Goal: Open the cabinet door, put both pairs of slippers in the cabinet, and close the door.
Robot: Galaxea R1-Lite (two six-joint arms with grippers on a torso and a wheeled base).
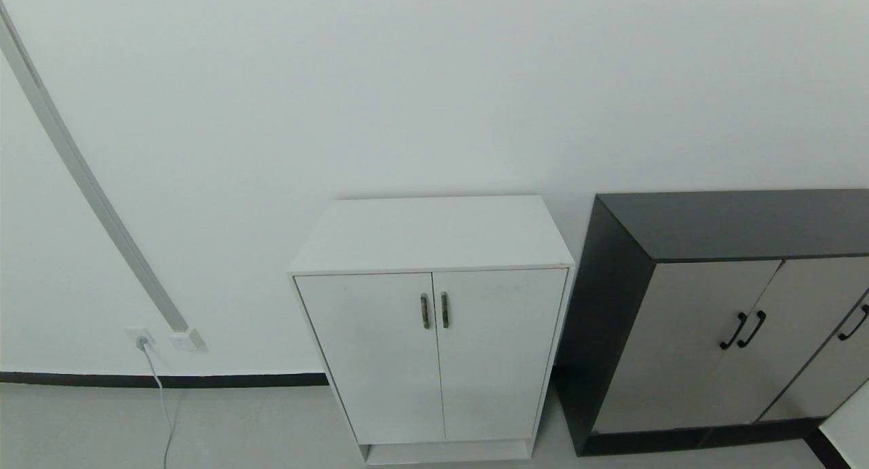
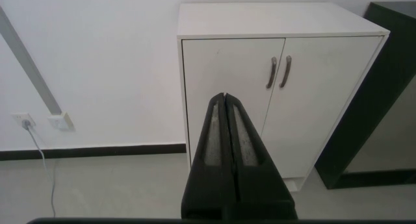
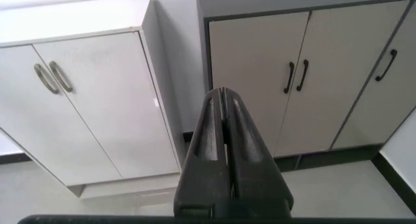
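**Item:** white cabinet (image 1: pixel 434 360), lower centre of the head view. Both doors are shut, with paired handles (image 1: pixel 434 311) just beside each other at the seam.

**Adjacent:** dark cabinet (image 1: pixel 713 347), lower right, with similar paired handles.

**Left end effector (image 2: pixel 224 97), right end effector (image 3: pixel 223 91):** fingers pressed together, nothing held, well apart from the doors.

**Risk:** the dark cabinet could be mistaken for the white one. Both handles could be caught together because they sit so close.

**Views:** the end effectors' state is read from the wrist views. Both cabinets' tops are given by the head view.
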